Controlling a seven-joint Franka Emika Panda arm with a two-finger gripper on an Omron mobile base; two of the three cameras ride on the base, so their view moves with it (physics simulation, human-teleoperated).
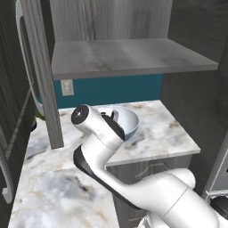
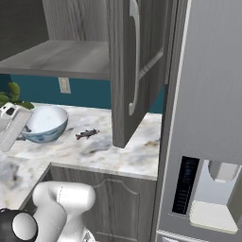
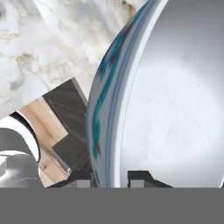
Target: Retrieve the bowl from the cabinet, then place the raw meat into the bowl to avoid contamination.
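Note:
The bowl, white inside and pale blue patterned outside, is low over the marble counter, below the open cabinet. My gripper is shut on its left rim, one fingertip inside and one outside the wall. In the base views the hand covers the bowl's left side. I cannot tell whether the bowl rests on the counter. The raw meat, a small dark fish-shaped piece, lies on the counter just right of the bowl, apart from it.
An open cabinet door hangs over the counter right of the meat, and another door stands at the left. A fridge with a dispenser borders the right. Green leaves sit at the back left. The counter edge runs in front.

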